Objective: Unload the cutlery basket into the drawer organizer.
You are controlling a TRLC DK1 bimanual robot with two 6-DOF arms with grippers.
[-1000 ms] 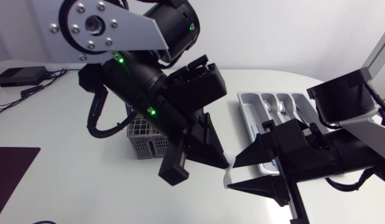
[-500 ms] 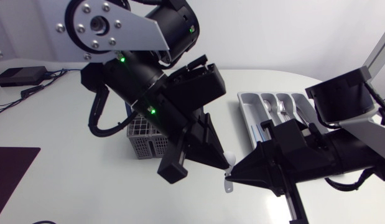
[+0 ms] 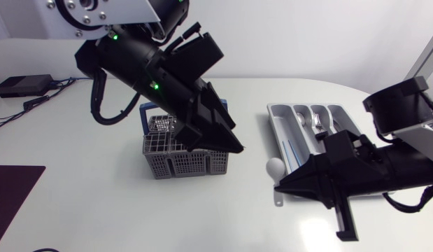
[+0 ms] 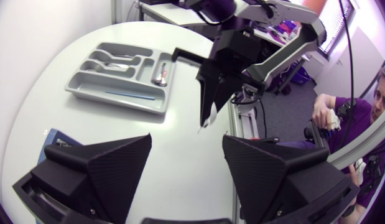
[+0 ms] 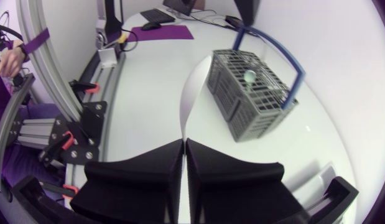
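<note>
Right gripper (image 3: 275, 187) clamps a white spoon (image 3: 274, 168) beside the organizer (image 3: 278, 122); left gripper (image 4: 186, 140) gapes empty by the basket (image 3: 175, 166).
The organizer holds metal cutlery (image 4: 160, 73) in its short slots and 2 blue pieces (image 4: 131, 94) in the long one. Only the right wrist view shows a white piece (image 5: 249, 76) in the basket.
</note>
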